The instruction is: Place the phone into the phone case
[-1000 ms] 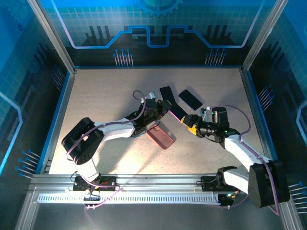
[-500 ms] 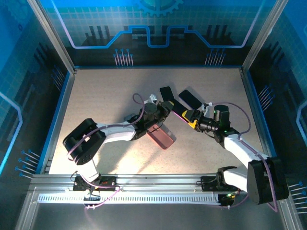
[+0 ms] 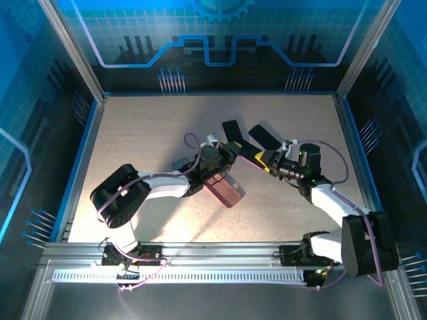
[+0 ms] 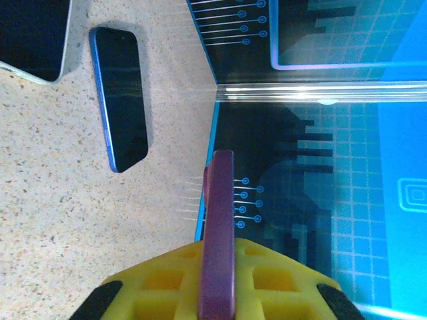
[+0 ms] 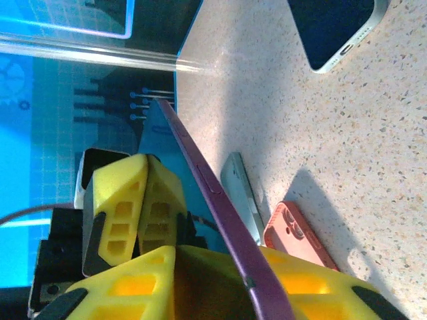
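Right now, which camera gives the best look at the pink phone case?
The top external view: the pink phone case lies flat on the table, nearly its whole outline showing from above. The right wrist view catches just one end of the case, with its cutouts.

The left arm (image 3: 160, 183) lies low across the table from its base, elbow bent. Its left gripper (image 3: 224, 155) points rightward, yellow fingers (image 4: 267, 280) clamped on one end of a thin purple slab-shaped phone (image 3: 245, 156). The right arm (image 3: 330, 200) stretches up and leftward, the right gripper (image 3: 265, 160) facing the other closely, its yellow pads (image 5: 320, 287) flanking the same phone's opposite end, though whether they press it cannot be told.
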